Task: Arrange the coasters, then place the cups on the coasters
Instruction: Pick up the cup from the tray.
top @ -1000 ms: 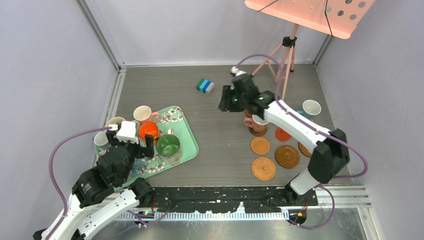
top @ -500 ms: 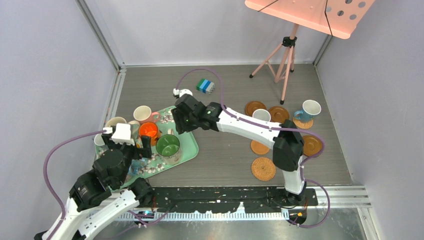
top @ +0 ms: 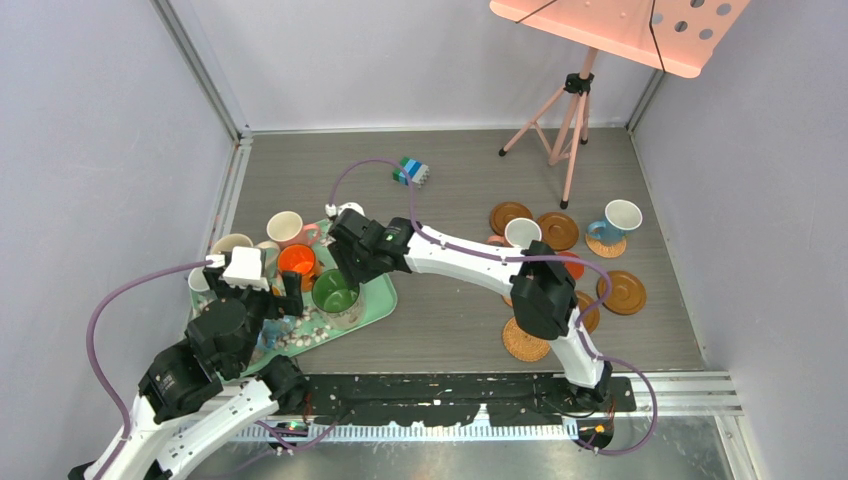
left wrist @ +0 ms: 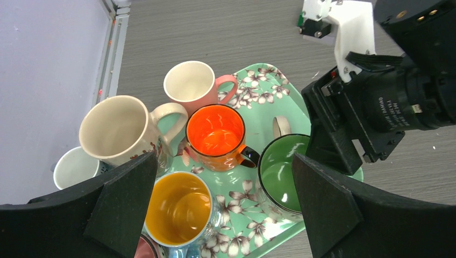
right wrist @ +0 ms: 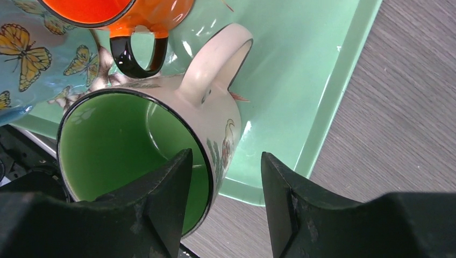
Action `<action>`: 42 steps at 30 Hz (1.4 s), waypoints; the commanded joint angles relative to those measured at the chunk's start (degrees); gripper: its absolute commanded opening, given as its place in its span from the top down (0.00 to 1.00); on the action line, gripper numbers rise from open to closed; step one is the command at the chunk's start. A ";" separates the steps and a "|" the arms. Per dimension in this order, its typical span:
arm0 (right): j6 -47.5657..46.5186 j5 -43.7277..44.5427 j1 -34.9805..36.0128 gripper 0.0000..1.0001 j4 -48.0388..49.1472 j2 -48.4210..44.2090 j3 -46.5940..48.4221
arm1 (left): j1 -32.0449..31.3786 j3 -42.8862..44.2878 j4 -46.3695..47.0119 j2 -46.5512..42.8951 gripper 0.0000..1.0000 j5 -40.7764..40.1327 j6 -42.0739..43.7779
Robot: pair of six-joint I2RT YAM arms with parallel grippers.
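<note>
Right gripper (right wrist: 223,201) has swung from the coasters (top: 527,339) across to the tray (top: 385,290), jaws open astride the wall of the green-inside cup (right wrist: 142,148) at the tray's right edge. Orange cup (left wrist: 220,137) crowds just behind. Left gripper (left wrist: 220,207) hovers wide open over the cups.

The grey wood-grain table (top: 450,320) carries a mint tray (top: 378,300), scattered coasters (top: 626,292), a toy block (top: 411,171).

Both arms are white shells with black joints, each trailing a looping purple cable. The right hand (left wrist: 344,134) is black with a white bracket and small white lettering; its fingers (right wrist: 166,209) are blunt black wedges.
</note>
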 commanded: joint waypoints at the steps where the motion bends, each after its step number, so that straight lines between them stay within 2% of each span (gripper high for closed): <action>1: -1.26 -0.58 0.94 0.44 -2.14 1.69 4.31 | 0.20 0.00 2.78 -0.22 0.01 -0.96 -0.24; 7: -1.27 1.07 0.99 0.56 -3.15 2.42 6.45 | 0.20 -0.04 2.79 -0.31 0.01 -1.02 -0.24; 13: -1.49 2.64 0.99 0.85 -3.21 0.42 8.07 | 0.20 -0.09 2.82 -0.31 0.01 -1.01 -0.24; 16: -1.54 3.39 0.79 0.93 -3.54 -1.32 7.68 | 0.20 -0.09 2.74 -0.22 0.01 -1.02 -0.24; 23: -2.77 5.03 -0.67 0.95 -4.66 -7.34 4.54 | 0.20 -0.09 2.73 -0.31 0.01 -0.90 -0.23; 30: -5.45 5.98 -4.65 0.95 -2.59 -18.69 -2.57 | 0.20 -0.09 2.81 -0.31 0.01 -0.81 -0.24; 38: -11.35 7.48 -12.86 0.95 0.15 -31.37 -11.40 | 0.20 -0.18 2.82 0.02 0.01 -0.76 -0.24; 42: -13.82 7.08 -19.65 0.95 1.05 -38.14 -14.13 | 0.20 -0.18 2.91 0.26 0.01 -0.62 -0.15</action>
